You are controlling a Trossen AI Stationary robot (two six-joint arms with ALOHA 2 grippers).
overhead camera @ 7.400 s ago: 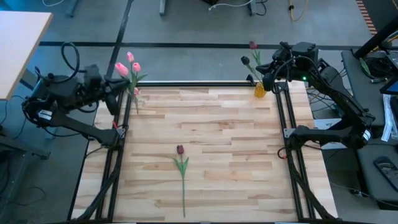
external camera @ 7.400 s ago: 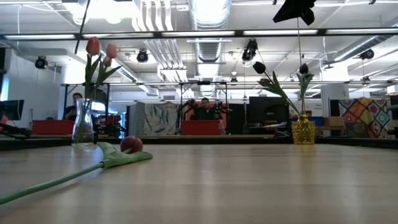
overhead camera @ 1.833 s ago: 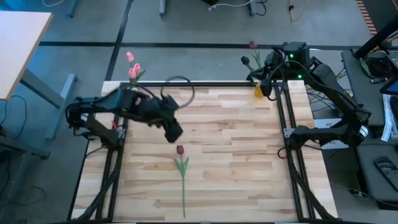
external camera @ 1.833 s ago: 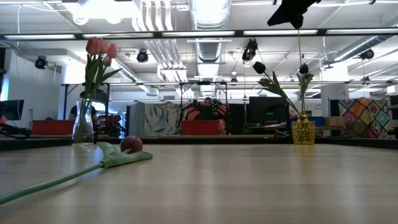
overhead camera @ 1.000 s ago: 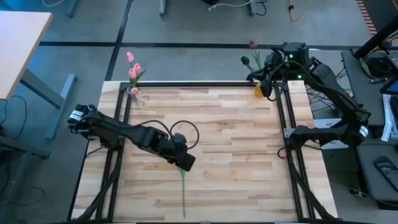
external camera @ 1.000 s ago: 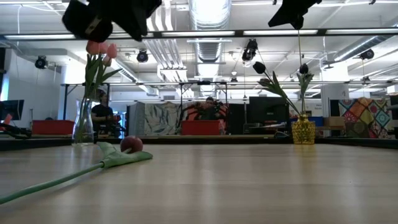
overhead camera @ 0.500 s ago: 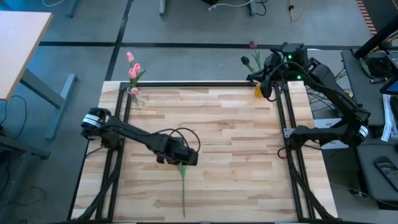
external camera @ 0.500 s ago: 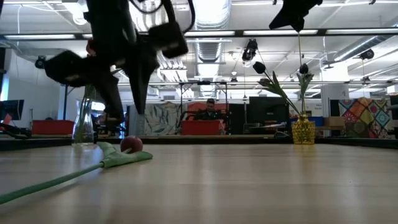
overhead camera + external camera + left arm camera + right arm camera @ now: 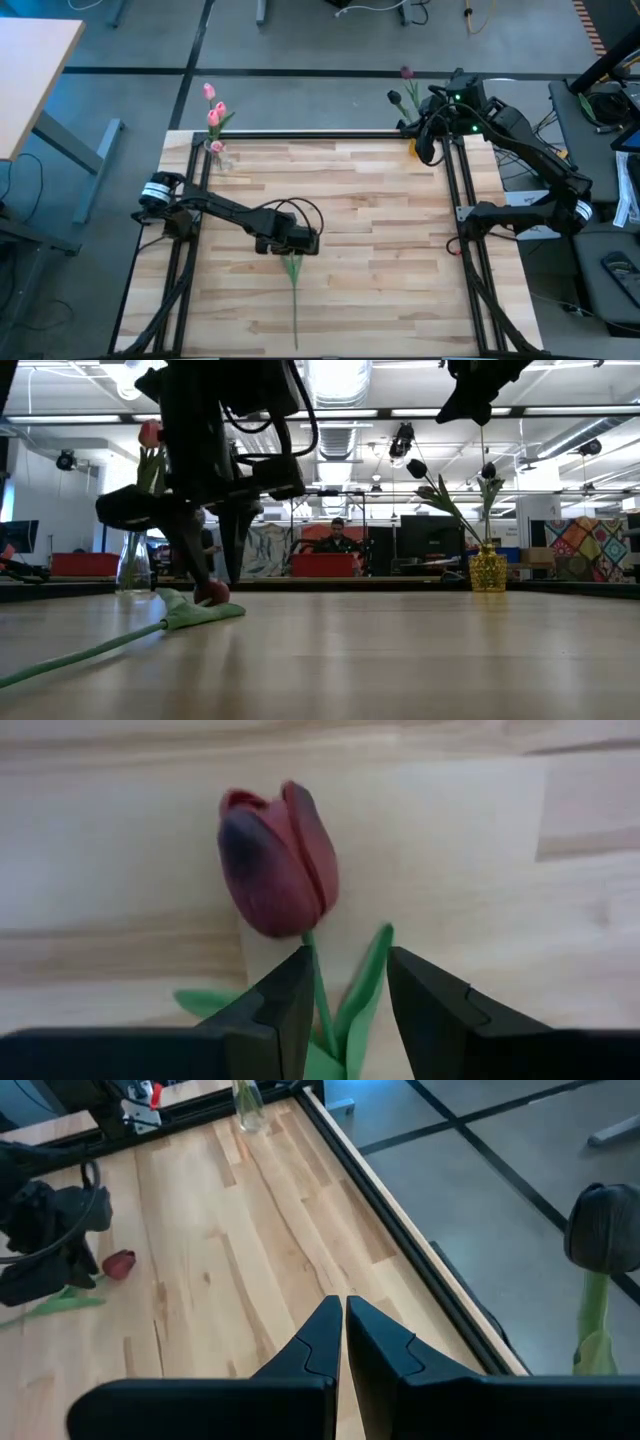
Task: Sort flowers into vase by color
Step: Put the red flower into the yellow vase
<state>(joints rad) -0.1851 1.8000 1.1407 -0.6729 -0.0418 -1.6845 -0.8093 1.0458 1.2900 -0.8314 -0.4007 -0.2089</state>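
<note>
Pale butcher-block planks make up the table (image 9: 380, 230), framed by black rails. Down near its middle the left gripper (image 9: 292, 243) is lowered right over a lone tulip (image 9: 278, 860); its fingers (image 9: 285, 1010) stand apart, one on each side of the thin green stem just below the head, and I cannot tell whether they touch it. That tulip lies flat on the wood, with a dark maroon-red, closed, egg-shaped head, a green leaf curling up beside the stem, and the long stem running toward the near edge of the table. At the far left corner a clear glass vase (image 9: 216, 157) holds pink tulips (image 9: 213, 106); I count three heads from above, and whether there are more I cannot tell. At the far right corner a yellow glass vase (image 9: 488, 570) holds dark tulips (image 9: 416, 467), two heads that I can count, on leaning stems. High above that corner the right gripper (image 9: 341, 1320) hangs with its fingers closed together on nothing. Beyond the table a person (image 9: 337, 536) sits at a red desk.
</note>
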